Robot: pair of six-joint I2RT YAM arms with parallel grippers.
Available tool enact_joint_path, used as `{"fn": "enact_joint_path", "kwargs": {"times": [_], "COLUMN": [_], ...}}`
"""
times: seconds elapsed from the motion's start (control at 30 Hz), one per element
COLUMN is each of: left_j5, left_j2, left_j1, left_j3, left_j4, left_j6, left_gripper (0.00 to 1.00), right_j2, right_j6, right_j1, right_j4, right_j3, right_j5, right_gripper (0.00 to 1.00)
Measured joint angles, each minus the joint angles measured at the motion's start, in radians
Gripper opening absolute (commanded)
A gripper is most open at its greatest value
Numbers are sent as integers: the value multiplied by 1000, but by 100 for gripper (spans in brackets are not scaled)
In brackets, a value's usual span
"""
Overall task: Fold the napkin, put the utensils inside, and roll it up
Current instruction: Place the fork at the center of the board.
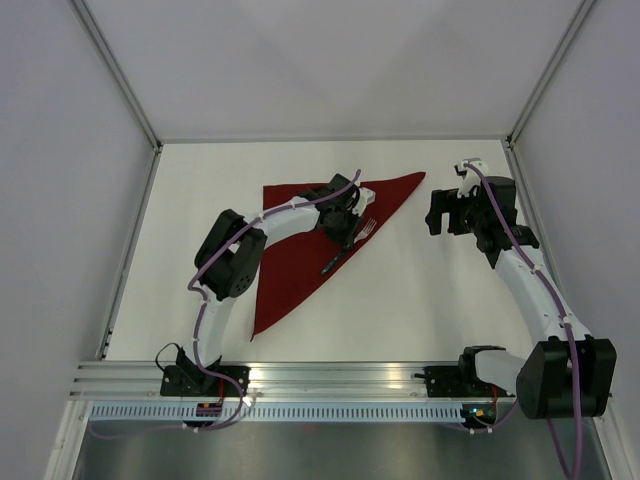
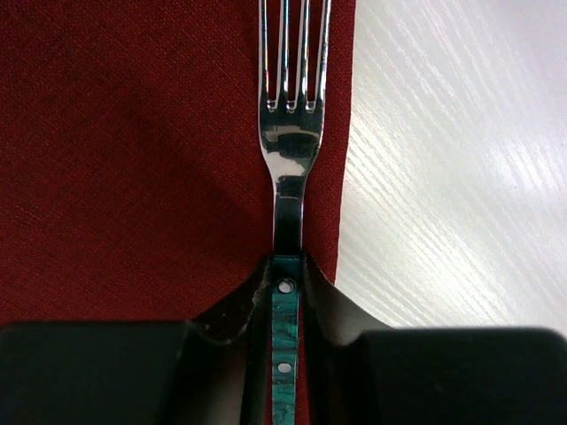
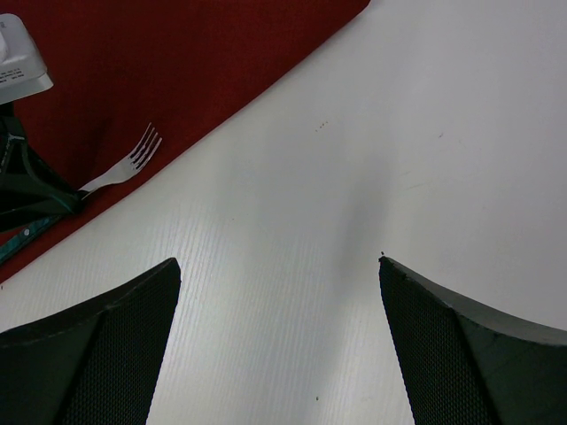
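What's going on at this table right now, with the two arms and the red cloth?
The maroon napkin lies folded into a triangle on the white table. The fork lies on it, close to one edge. The left gripper has its fingers on either side of the fork's handle; whether it grips or lets go is unclear. The right gripper hangs wide open over bare table beside the napkin, holding nothing. Rolling has not started.

Open table (image 1: 420,300) lies between the arms, ahead of the wide-spread right gripper (image 3: 276,260). The left arm (image 1: 290,212) spans the napkin (image 1: 285,285), and the left gripper (image 2: 286,259) straddles the fork (image 2: 288,150).
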Motion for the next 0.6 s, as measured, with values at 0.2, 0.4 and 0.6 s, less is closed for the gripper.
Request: {"fn": "enact_joint_path", "kwargs": {"times": [0.2, 0.4, 0.6], "left_j5": [0, 0, -4], "left_j2": [0, 0, -13], "left_j1": [-3, -7, -7], "left_j3": [0, 0, 0], "left_j4": [-2, -3, -12], "left_j6": [-1, -2, -2], "left_gripper": [35, 40, 50], "right_j2": [0, 0, 0], "right_j6": [0, 0, 0], "right_j1": [0, 0, 0], "right_j4": [0, 0, 0], "right_j3": [0, 0, 0], "right_j5": [0, 0, -1], "right_gripper": [98, 98, 98]}}
